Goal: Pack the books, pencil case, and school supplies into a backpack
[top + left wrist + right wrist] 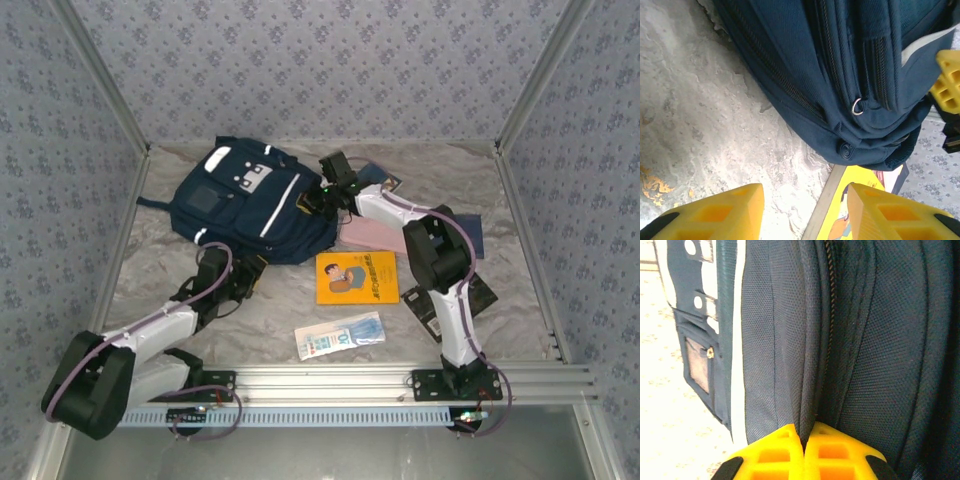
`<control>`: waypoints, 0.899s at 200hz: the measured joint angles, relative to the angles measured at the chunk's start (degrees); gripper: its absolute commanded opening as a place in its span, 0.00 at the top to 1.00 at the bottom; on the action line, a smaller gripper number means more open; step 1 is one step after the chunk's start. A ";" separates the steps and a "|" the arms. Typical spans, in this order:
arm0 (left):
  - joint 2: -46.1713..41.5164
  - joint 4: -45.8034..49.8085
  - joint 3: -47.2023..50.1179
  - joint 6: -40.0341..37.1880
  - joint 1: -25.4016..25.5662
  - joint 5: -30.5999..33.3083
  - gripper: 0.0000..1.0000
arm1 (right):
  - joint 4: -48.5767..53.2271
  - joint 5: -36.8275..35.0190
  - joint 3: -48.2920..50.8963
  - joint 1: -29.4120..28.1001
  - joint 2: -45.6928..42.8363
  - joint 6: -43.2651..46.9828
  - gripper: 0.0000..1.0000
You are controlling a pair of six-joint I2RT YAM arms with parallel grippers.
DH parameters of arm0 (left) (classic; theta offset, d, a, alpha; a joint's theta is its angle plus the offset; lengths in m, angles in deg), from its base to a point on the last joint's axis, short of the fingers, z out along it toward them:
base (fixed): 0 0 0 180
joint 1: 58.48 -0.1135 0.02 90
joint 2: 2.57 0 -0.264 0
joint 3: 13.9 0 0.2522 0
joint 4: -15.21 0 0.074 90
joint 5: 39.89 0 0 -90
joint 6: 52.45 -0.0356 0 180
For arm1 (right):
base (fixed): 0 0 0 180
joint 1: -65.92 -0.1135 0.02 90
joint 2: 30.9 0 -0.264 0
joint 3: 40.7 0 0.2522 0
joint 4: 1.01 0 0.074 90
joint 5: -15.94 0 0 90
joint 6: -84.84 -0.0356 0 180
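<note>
Chiefly, the risk lies in the grip of the right tool (804,437); it is clenched tight, fingertips pressed together on a thin fold of the backpack (245,205) just beside a zip (830,300), and so shallow a pinch of fabric may slip free under any pull; should it hold, the likelier fault is that the whole bag drags or lifts rather than one panel parting from the rest, since nothing pins the bag down; whether the zip is undone cannot be told from the wrist view. The left tool (805,215) is released, its fingers (740,210) standing well apart and grasping nothing; it hovers just off the near edge of the bag, over bare worktop (270,320) and a corner of the orange book (356,277); a careless descent there could nudge that book or snag the bag's lower seam. The backpack lies flat toward the far left of the worktop, the right tool at its right side; the orange book lies near mid-worktop, just beside the bag's near right corner; the printed packet (340,335) lies close to the near edge; neither is packed yet.
</note>
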 measured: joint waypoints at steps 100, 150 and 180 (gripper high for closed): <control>2.34 16.02 -16.26 -22.18 0.04 -0.26 0.46 | -2.64 0.52 -1.88 -2.43 -0.90 -8.11 1.00; 5.09 30.62 -29.14 -40.94 2.49 0.79 0.46 | 1.36 0.48 -7.78 -3.58 -1.81 -8.07 1.00; 5.40 37.70 -32.87 -48.94 5.79 3.80 0.48 | 4.09 0.46 -11.82 -3.98 -1.84 -8.07 1.00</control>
